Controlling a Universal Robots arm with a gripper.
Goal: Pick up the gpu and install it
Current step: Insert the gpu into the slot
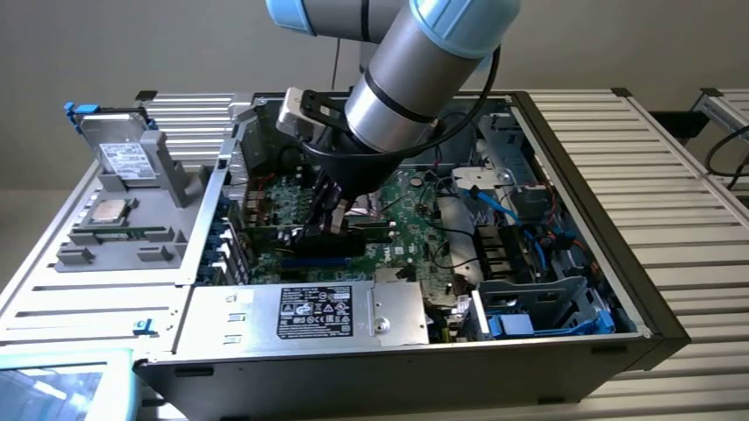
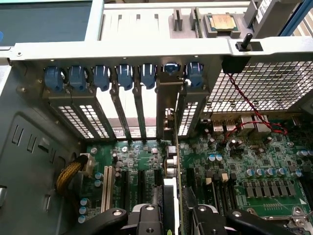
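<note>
gpu (image 2: pixel 172 164) upright over motherboard (image 2: pixel 254 161), beside slot covers (image 2: pixel 138 105)

The arm (image 1: pixel 410 79) drops in from the top centre into the open computer case (image 1: pixel 585 289); its gripper (image 1: pixel 329 215) sits low over the green motherboard (image 1: pixel 404 210) at mid-frame, the black gpu (image 1: pixel 319 239) right beneath the jaws, their hold on it hard to make out; a silver power supply (image 1: pixel 304 314) lies lower centre; a processor chip (image 1: pixel 111 210) rests on a grey tray (image 1: pixel 70 263) at left; the slatted bench (image 1: pixel 667 175) carries everything.
</note>
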